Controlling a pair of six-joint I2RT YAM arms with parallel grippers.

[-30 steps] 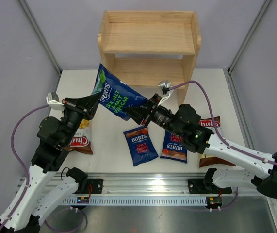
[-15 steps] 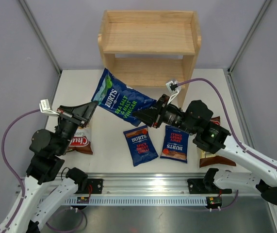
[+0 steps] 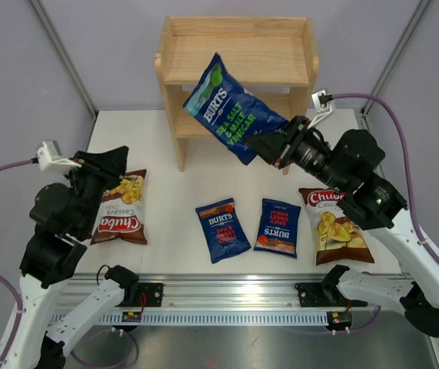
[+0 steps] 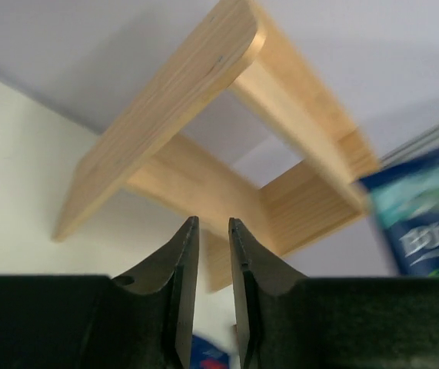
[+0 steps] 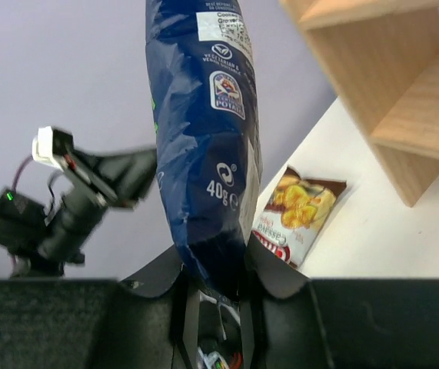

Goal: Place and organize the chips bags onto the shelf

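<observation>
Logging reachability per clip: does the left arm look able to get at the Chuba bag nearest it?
Probably yes: the left pincer holds nothing and hangs by the far end of that Chuba bag, which lies flat and uncovered.

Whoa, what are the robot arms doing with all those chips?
The right claw is pinching a blue BURTS bag by one end and holding it up in the air in front of the wooden shelf. The left claw is empty, off to the left side. The shelf has no bags on it yet, and four more bags lie flat on the table.
</observation>
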